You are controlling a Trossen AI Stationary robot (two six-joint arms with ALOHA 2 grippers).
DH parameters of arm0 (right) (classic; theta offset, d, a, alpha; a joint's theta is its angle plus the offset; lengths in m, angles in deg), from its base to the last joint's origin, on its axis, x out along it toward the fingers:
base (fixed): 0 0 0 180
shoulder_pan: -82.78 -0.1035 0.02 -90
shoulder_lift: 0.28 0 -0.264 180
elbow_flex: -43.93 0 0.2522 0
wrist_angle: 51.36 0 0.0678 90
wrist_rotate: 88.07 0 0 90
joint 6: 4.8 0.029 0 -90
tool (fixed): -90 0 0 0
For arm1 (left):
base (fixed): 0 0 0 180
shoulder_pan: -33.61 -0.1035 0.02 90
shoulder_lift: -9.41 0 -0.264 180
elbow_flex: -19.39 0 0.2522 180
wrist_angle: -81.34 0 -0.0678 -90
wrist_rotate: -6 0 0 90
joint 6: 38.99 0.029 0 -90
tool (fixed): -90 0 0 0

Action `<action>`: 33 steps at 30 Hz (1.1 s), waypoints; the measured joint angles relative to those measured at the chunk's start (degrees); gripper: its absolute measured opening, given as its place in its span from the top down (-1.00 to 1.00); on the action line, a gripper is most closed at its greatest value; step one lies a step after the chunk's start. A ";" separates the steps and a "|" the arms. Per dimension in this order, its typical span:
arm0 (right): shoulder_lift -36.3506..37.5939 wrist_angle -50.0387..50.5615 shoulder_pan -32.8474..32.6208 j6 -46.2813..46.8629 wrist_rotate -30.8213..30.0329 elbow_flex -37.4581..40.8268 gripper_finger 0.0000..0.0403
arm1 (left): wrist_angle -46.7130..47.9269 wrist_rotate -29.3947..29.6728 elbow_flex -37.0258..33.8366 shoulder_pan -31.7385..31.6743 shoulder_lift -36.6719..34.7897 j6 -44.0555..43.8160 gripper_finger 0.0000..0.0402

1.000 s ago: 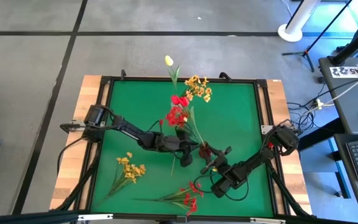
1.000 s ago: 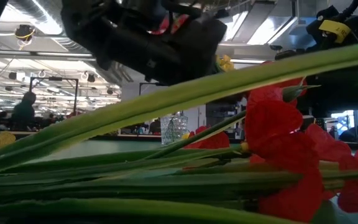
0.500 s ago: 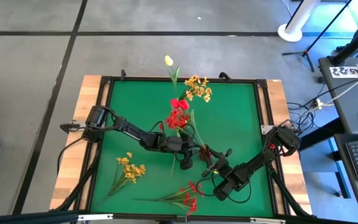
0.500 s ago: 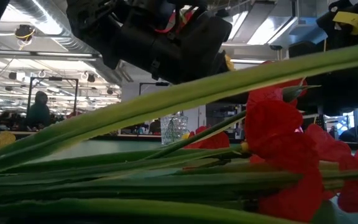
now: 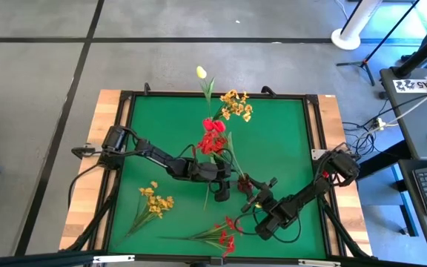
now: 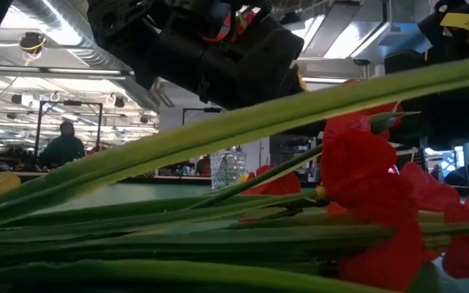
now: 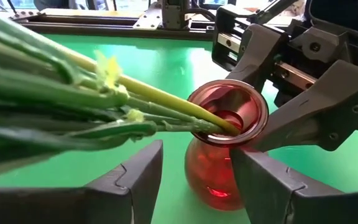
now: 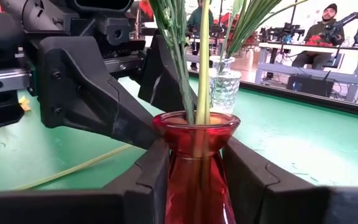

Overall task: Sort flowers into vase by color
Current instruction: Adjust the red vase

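A red glass vase (image 7: 219, 177) stands on the green mat (image 5: 161, 133) near the middle. Several green stems (image 7: 160, 106) slant out of its mouth, and their red flower heads (image 5: 212, 141) lean toward the far edge. My left gripper (image 7: 194, 186) is open, one finger on either side of the vase's belly, with the stems passing above it. My right gripper (image 8: 194, 186) is shut on the vase from the opposite side. A clear glass vase (image 8: 222, 84) farther back holds yellow flowers (image 5: 236, 104) and a yellow tulip (image 5: 202, 72). My right gripper pinches the red vase's neck (image 8: 194, 165), just under the flared rim, between its two fingers (image 8: 148, 180). The fingers come roughly level from the table's near right side. The vase stands upright on the mat.
A yellow spray (image 5: 154, 202) lies on the mat at the near left. A red spray (image 5: 224, 231) lies by the near edge, and its stems (image 6: 218, 236) fill the low view. A black frame (image 5: 124, 119) rims the mat. People show in the room beyond.
My left gripper has opened and let go of the stems, which now rest in the red vase's mouth. The red flower heads have settled slightly toward the near edge. My right gripper has kept its hold on the vase.
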 joint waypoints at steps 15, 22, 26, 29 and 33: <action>0.04 -0.03 0.11 -0.96 1.08 0.00 0.41 | 0.91 7.27 1.25 1.53 -0.13 6.56 0.09; -0.13 -0.11 0.30 -1.28 3.86 -0.02 0.02 | 0.10 7.85 1.79 2.22 -0.13 8.33 0.09; -0.03 -0.61 0.87 -1.55 10.93 -0.17 -0.29 | -3.31 7.49 2.53 2.38 -0.76 7.98 0.09; 0.07 -0.47 0.85 -1.61 13.42 -0.36 -0.37 | -4.24 7.51 2.47 2.28 -0.85 7.99 0.09; 0.04 -0.24 0.72 -3.29 14.10 -1.14 -0.36 | -4.32 6.77 2.27 2.51 -0.63 7.89 0.09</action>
